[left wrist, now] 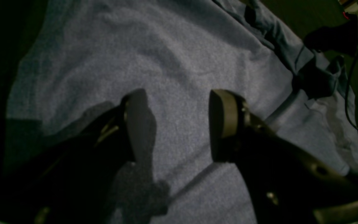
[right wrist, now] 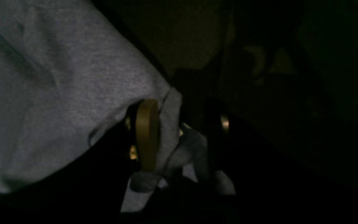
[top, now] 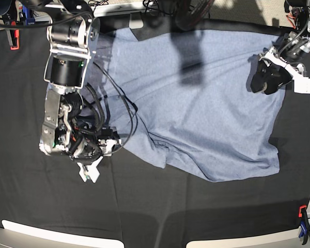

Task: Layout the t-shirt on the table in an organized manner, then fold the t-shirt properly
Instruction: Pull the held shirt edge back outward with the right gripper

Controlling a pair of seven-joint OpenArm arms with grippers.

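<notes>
the right arm point(top: 67, 82) reached down the left side of the base view, its links stacked from the top edge toward the near side and its wrist bent low over the table point(top: 155, 206), with loops of black cable point(top: 119, 111) hanging off it. the right gripper point(right wrist: 169, 137) was part open at a bunched edge of the t-shirt point(top: 196, 108); in the right wrist view 1 tan fingertip pad point(right wrist: 147, 133) stood beside a fold of grey cloth, and loose scraps of the fabric hung below the jaws. the other finger was lost in shadow there

the left arm point(top: 279, 67) came in from the upper right corner of the base view, its wrist tilted down over the shirt's far right edge. the left gripper point(left wrist: 179, 124) stood part open, its 2 fingers apart above flat fabric, with nothing between them; whether the tips touched the cloth cannot be told

the t-shirt lay spread across the upper middle of the black-draped table, mostly flat, plain side up, its left edge drawn toward the right gripper and its lower edge rumpled into a slanted fold. in the left wrist view a darker crumpled fold point(left wrist: 315, 77) lay at the shirt's edge. an orange clamp point(top: 13, 39) sat at the table's far left edge, and an orange and blue clamp point(top: 303, 227) at the near right corner
</notes>
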